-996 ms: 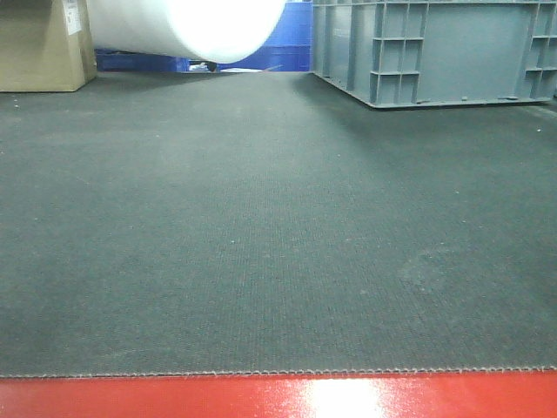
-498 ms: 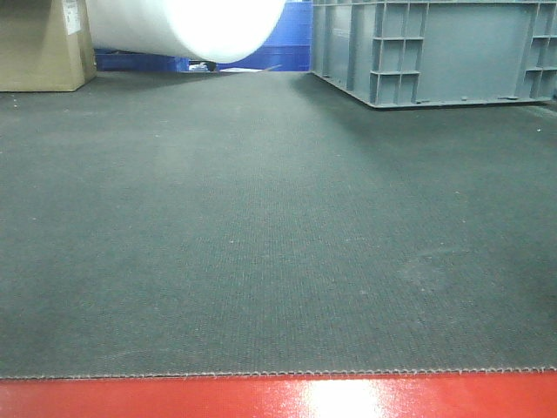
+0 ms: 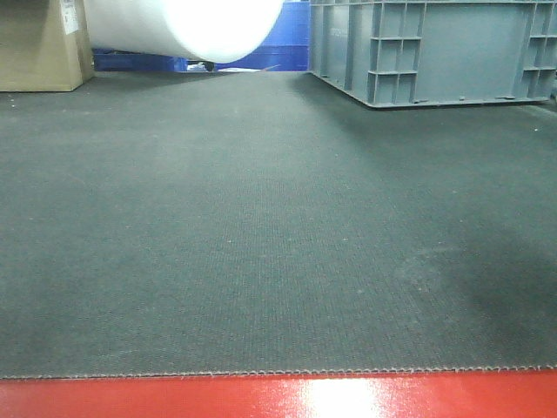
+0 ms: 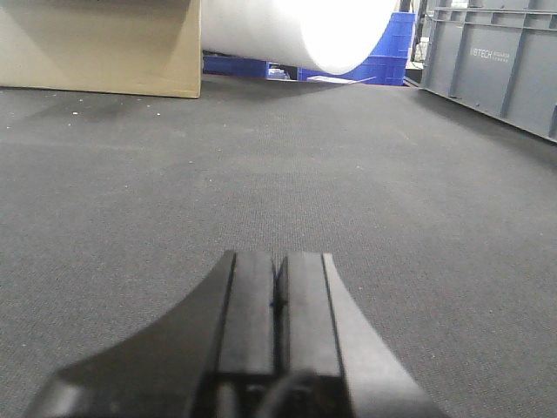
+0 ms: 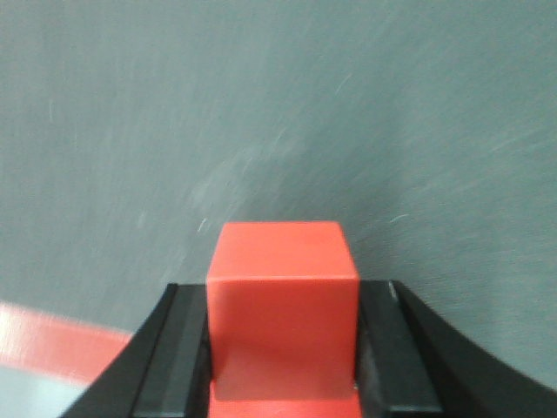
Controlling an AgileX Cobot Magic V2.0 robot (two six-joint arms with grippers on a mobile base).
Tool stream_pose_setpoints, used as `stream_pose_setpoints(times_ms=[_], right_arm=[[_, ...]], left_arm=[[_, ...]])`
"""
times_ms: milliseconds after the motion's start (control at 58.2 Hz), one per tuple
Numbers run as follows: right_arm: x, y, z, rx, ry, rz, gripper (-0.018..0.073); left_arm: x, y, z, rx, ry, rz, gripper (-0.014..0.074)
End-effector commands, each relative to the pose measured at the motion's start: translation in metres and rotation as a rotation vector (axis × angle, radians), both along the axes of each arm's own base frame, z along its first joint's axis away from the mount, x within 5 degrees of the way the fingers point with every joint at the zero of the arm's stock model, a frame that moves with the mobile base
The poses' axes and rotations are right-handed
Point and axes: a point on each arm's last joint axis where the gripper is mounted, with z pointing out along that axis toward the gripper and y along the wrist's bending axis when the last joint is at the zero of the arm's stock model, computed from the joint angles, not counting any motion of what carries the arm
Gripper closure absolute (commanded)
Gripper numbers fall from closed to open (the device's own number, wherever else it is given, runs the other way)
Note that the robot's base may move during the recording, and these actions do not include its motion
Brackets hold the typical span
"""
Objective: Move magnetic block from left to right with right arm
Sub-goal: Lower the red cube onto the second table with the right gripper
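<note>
The small solid red-orange cube, the magnetic block [image 5: 283, 313], sits pinched between the two black jaws of the right gripper [image 5: 283, 348], whose pads press flat against its left and right faces. Its top face and its near face both show in the right wrist view, matte and unmarked, with sharp edges. Below and beyond the block lies the dark grey woven mat [image 5: 287, 104], slightly blurred, and whether the block touches the mat cannot be told from this view. At the lower left corner of that view a strip of glossy red tabletop edge [image 5: 52, 344] runs past the mat's border.

In the front-facing view neither the block nor the right gripper appears. Against the frame half a second ago, the one clear difference is a soft dark shadow [image 3: 513, 287] now spread over the mat at the lower right; everything else matches the earlier frames.

The left gripper [image 4: 278, 300] rests low over the mat with its black jaws pressed together, nothing between them, only a thin seam showing.

At the far edge of the mat stand a grey ribbed plastic crate [image 3: 435, 48] on the right, a large white roll [image 3: 187, 26] in the middle with a blue container [image 3: 283, 43] behind it, and a tan cardboard box [image 3: 39, 43] on the left.
</note>
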Motion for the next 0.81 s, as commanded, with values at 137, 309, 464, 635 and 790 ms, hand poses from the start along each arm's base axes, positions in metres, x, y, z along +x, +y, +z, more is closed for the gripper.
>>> stream_pose_setpoints(times_ms=[137,309,464,635,790], right_arm=[[0.044,0.047,0.004,0.022,0.063,0.132,0.027],[0.072,0.089,-0.003,0.018,0.18,0.137,0.027],[0.096,0.122,-0.009,-0.052,0.283,0.064,0.027],[0.113,0.157,-0.014,-0.165,0.414,-0.042,0.027],[0.121,0.192,-0.018,-0.18,0.419,0.006,0.027]], left_arm=[[-0.001,0.0,0.004,-0.011,-0.079,-0.006,0.0713],[-0.001,0.0,0.004,-0.011,-0.079,-0.006,0.0713],[-0.001,0.0,0.004,-0.011,-0.079,-0.006,0.0713],[-0.001,0.0,0.004,-0.011,-0.079,-0.006,0.0713],[-0.001,0.0,0.004,-0.011,-0.079,-0.006,0.0713]])
